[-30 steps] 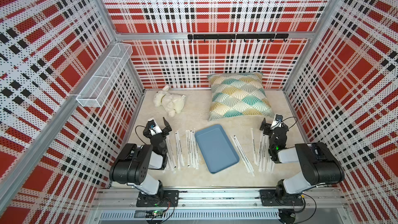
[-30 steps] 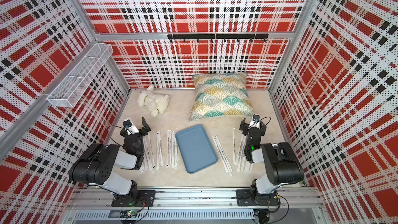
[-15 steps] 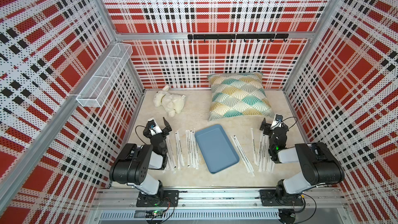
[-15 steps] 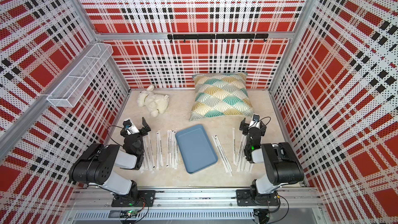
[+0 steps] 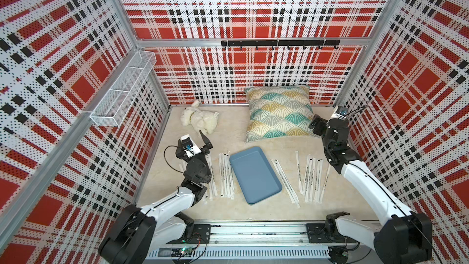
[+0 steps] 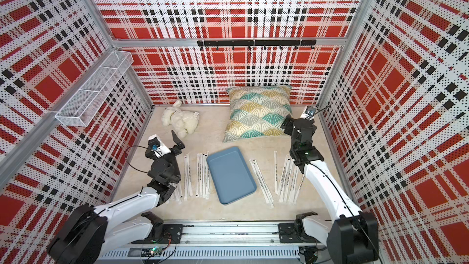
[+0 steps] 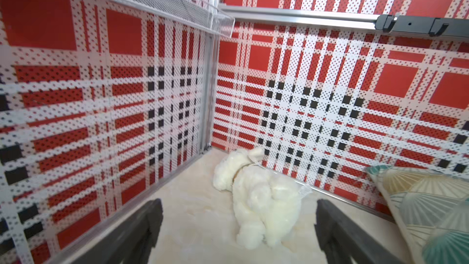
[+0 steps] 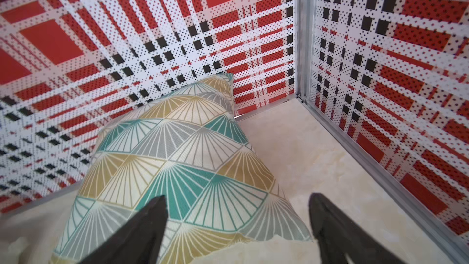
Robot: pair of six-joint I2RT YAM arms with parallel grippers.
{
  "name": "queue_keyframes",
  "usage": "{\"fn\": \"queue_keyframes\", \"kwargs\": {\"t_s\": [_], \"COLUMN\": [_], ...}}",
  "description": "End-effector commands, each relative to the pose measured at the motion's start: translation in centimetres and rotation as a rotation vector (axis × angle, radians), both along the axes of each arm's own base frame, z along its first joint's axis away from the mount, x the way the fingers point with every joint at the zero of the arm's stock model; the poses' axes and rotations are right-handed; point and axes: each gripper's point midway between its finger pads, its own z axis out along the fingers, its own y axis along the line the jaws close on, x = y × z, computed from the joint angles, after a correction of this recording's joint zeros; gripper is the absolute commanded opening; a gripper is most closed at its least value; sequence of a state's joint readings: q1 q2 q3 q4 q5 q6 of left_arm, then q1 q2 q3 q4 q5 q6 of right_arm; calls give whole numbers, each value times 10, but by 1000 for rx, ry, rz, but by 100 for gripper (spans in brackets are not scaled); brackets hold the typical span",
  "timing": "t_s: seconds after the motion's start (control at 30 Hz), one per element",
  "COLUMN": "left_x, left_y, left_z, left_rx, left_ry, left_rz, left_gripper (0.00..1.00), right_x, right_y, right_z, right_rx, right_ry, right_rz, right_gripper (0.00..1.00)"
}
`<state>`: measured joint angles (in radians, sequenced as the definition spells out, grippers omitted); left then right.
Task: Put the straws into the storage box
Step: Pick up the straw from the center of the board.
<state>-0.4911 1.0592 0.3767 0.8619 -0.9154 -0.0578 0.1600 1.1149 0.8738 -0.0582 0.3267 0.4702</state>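
Note:
The slate-blue storage box [image 5: 255,175] [image 6: 229,175] lies empty mid-floor, seen in both top views. White-wrapped straws lie flat on both sides of it: one row to its left [image 5: 224,173] [image 6: 201,173], partly under my left arm, and more to its right [image 5: 313,177] [image 6: 286,176]. My left gripper [image 5: 196,146] [image 6: 168,146] [image 7: 238,203] hovers open beyond the left row, facing a plush toy. My right gripper [image 5: 321,126] [image 6: 289,125] [image 8: 237,198] is open at the pillow's near corner, with nothing between its fingers. Neither wrist view shows straws or box.
A white plush toy [image 5: 200,120] [image 7: 258,194] lies at the back left and a fan-patterned pillow [image 5: 279,113] [image 8: 177,163] leans at the back. A wire basket [image 5: 121,92] hangs on the left wall, a black hook rail [image 5: 279,43] on the back wall. Plaid walls enclose three sides.
My right gripper has moved away from the right-hand straws toward the back, up beside the pillow. The left arm has risen and shifted. Straws and box lie as before.

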Motion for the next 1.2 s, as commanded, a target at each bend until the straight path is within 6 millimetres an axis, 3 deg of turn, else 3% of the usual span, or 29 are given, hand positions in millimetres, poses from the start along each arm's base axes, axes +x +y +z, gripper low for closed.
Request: {"fn": "queue_keyframes", "kwargs": {"t_s": [0.0, 0.03, 0.1, 0.2, 0.33, 0.53, 0.67, 0.87, 1.17], "left_x": [2, 5, 14, 16, 4, -10, -18, -20, -18], "left_y": [-2, -3, -16, -21, -65, -151, -183, -191, -169], "left_z": [-47, -50, -53, -60, -59, -95, -114, -128, -143], "left_rx": [-171, -226, -287, -350, -249, -347, -388, -417, -495], "left_ry": [208, 213, 248, 313, 396, 537, 600, 648, 668], "left_rz": [-46, -88, -286, -361, -404, -631, -731, -788, -778], "left_gripper": [99, 99, 96, 84, 81, 84, 84, 81, 73], "right_x": [-54, -63, -80, -102, -125, -117, -111, -102, -103], "right_y": [35, 46, 66, 74, 74, 73, 75, 76, 76], "right_z": [-100, -98, -105, -134, -171, -197, -214, -234, -263], "right_rx": [124, 118, 90, 57, 58, -21, -40, -47, -29], "right_ry": [383, 387, 428, 548, 679, 770, 803, 839, 894], "right_rz": [137, 160, 213, 236, 228, 222, 231, 239, 246], "right_gripper": [62, 57, 57, 50, 37, 36, 36, 35, 21]}}
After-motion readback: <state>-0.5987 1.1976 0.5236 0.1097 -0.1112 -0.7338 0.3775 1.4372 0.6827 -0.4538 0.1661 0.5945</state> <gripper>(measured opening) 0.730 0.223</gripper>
